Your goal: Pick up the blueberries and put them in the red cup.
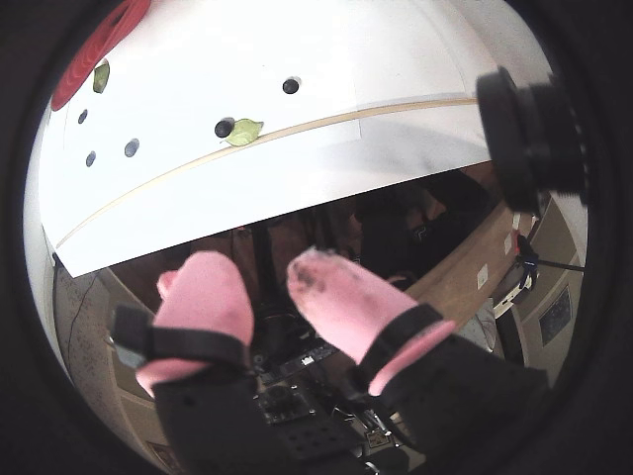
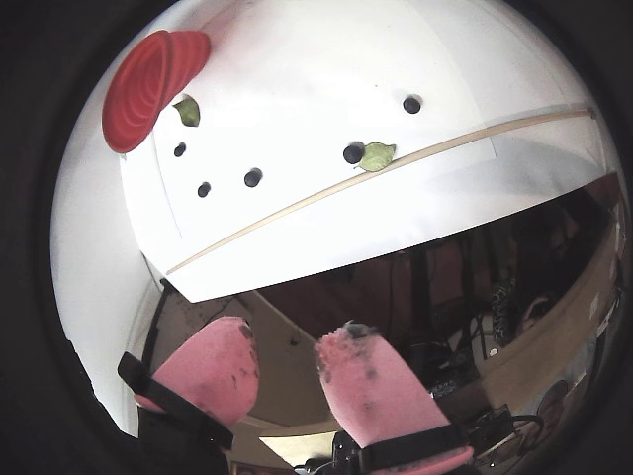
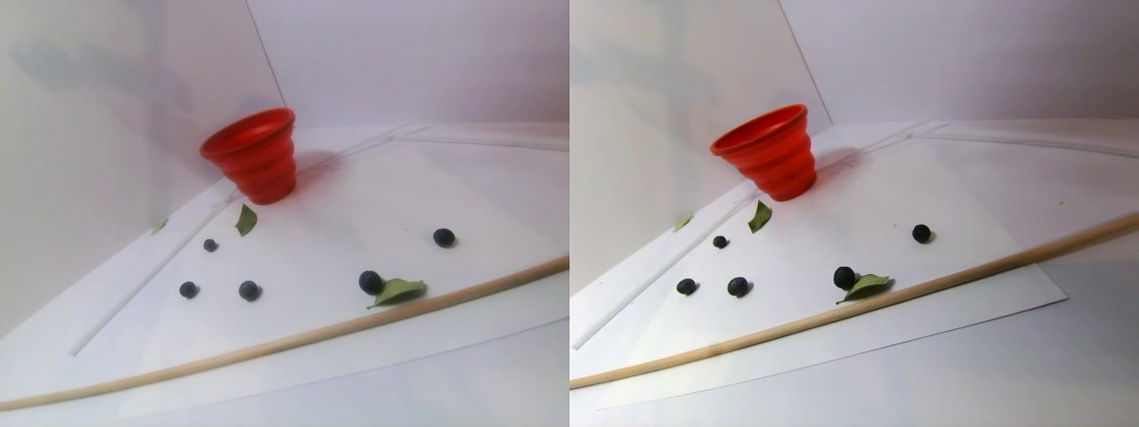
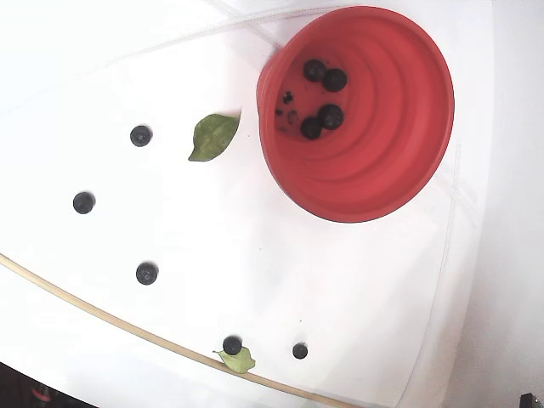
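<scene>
While my claw [image 2: 287, 361] hangs well back from the white desk [image 4: 357, 280] with its pink pads [image 1: 203, 297] apart and nothing between them, the work is only partly done. Four blueberries already lie in the bottom of the red cup [image 4: 399, 170], as the fixed view shows. Five more blueberries sit loose on the desk: three in a loose group [image 4: 147, 273] off to the cup's left in that view, one touching a green leaf [image 4: 238, 360] right beside the thin wooden rod [image 4: 102, 316], and one [image 4: 299, 350] just to the right of that pair. A second leaf [image 4: 212, 136] lies just beside the cup's rim.

I judge the next move to be a reach for one of the loose berries, and several things could spoil it. The berries are round and small against my broad pads, so a descent slightly off centre could nudge one and send it rolling. The berry [image 3: 371, 282] against the leaf is the awkward one: closing there could catch the leaf too, or my pad could strike the rod and shift it. The cup looks soft and stands close to the desk's far edge, so a low carry could clip its rim and tip it, spilling what is inside. Squeezing hard could burst a berry.
</scene>
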